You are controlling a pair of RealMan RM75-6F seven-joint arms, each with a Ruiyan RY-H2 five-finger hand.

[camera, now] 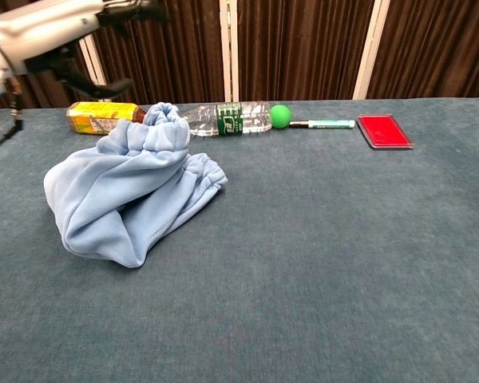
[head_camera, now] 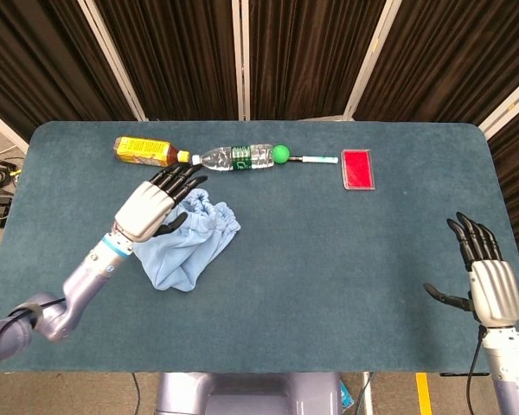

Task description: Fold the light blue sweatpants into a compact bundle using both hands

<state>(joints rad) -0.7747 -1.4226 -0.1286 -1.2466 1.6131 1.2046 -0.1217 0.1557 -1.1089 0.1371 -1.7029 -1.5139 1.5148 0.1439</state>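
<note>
The light blue sweatpants lie bunched in a folded heap on the left half of the table, elastic cuffs toward the bottles. My left hand hovers above the heap's far left part, raised clear of the cloth, fingers spread and holding nothing. My right hand stands upright at the table's right edge, far from the sweatpants, fingers apart and empty; the chest view does not show it.
Along the far side lie a yellow-labelled bottle, a clear water bottle, a green ball, a pen and a red case. Blue table cloth covers the table.
</note>
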